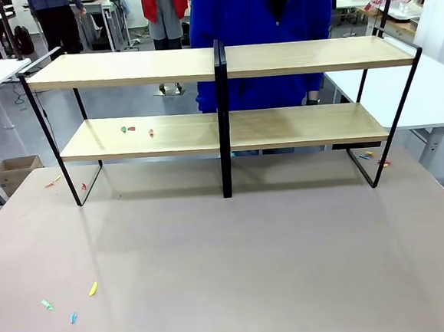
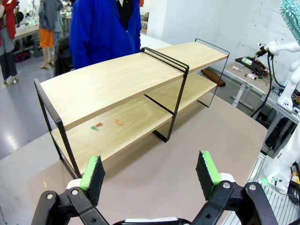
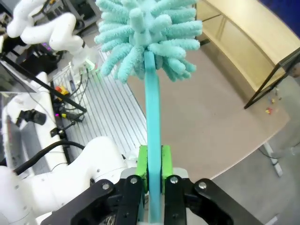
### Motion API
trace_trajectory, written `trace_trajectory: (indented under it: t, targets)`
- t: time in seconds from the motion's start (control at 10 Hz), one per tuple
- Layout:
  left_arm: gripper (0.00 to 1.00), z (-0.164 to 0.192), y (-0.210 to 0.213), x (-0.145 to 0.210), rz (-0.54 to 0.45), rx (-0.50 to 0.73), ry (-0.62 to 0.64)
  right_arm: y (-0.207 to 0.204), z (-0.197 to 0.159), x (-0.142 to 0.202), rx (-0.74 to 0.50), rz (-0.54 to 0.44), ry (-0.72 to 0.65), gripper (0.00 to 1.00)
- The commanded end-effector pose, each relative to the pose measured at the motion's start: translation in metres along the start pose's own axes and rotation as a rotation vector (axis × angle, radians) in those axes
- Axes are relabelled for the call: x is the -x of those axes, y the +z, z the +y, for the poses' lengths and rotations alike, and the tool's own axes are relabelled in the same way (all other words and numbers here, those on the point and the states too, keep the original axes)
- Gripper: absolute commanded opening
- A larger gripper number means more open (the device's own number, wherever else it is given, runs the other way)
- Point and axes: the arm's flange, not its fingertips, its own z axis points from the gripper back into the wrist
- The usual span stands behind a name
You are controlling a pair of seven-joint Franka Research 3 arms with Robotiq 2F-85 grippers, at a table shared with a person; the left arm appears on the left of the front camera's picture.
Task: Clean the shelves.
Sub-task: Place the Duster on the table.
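Three coloured scraps point(image 1: 129, 129) on lower board of shelves point(image 1: 225, 130): cleaning not begun. Right gripper point(image 3: 153, 161) clamps teal duster point(image 3: 146, 35); left gripper point(image 2: 152, 174) spread wide, empty.

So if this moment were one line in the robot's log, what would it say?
left gripper: open, empty | right gripper: shut on duster | shelves: small scraps on lower board | person: behind shelves

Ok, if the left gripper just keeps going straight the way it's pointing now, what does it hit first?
Probably the shelves: the open left gripper points across bare table at the lower board's front edge, near the black centre post. Depth is hard to judge.
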Motion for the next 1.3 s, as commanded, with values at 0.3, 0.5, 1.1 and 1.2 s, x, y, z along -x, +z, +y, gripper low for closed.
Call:
trace_trajectory:
  t: [0.3, 0.5, 1.1, 1.2]
  targets:
    - [1.0, -0.008, -0.026, 0.095, 0.435, -0.004, 0.292, -0.188, -0.027, -0.004, -0.368, 0.468, 0.124, 0.13]
    - [1.0, 0.006, -0.039, 0.168, 0.562, -0.053, 0.555, -0.263, -0.029, 0.022, -0.461, 0.639, 0.066, 0.13]
    - [1.0, 0.087, -0.03, 0.182, 0.513, -0.002, 0.963, -0.377, -0.157, 0.092, -0.495, 0.646, -0.266, 0.13]
    - [1.0, 0.087, -0.03, 0.182, 0.513, -0.002, 0.963, -0.386, -0.171, 0.087, -0.538, 0.672, -0.267, 0.13]
